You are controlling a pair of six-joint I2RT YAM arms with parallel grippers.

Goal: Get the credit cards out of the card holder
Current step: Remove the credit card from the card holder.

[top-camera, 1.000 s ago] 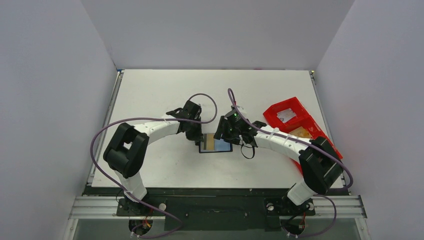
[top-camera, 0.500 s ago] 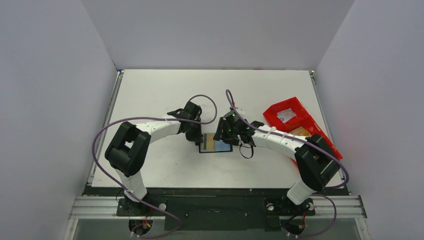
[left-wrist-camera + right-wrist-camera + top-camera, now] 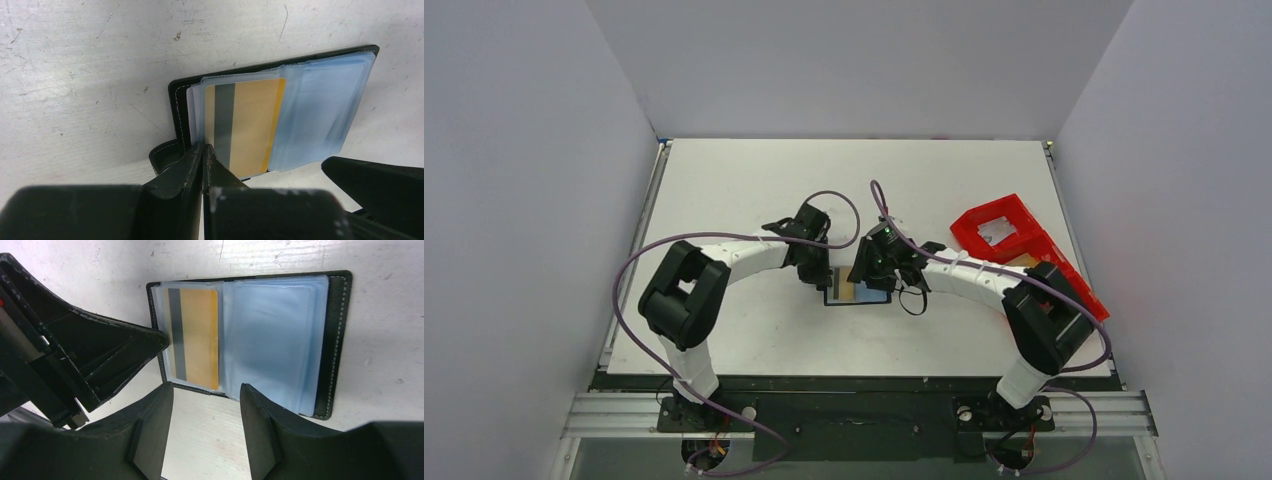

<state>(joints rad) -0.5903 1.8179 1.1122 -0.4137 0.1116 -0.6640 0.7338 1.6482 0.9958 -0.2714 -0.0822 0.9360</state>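
Note:
The black card holder lies open on the table, its clear blue-grey sleeves facing up. A gold credit card with a grey stripe sits in the left sleeve, also seen in the left wrist view as the gold card. My left gripper is shut, its tips pressed on the holder's left edge beside the closing tab. My right gripper stands open just over the holder's near edge, one finger on each side of the fold, nothing between them.
A red plastic compartment tray lies at the right side of the table, beyond the right arm. The left gripper's black body crowds the holder's left side. The table's walls stand far off.
The right gripper has shifted slightly left over the holder and its jaws have narrowed a little. The left gripper has stayed shut on the holder's left edge.

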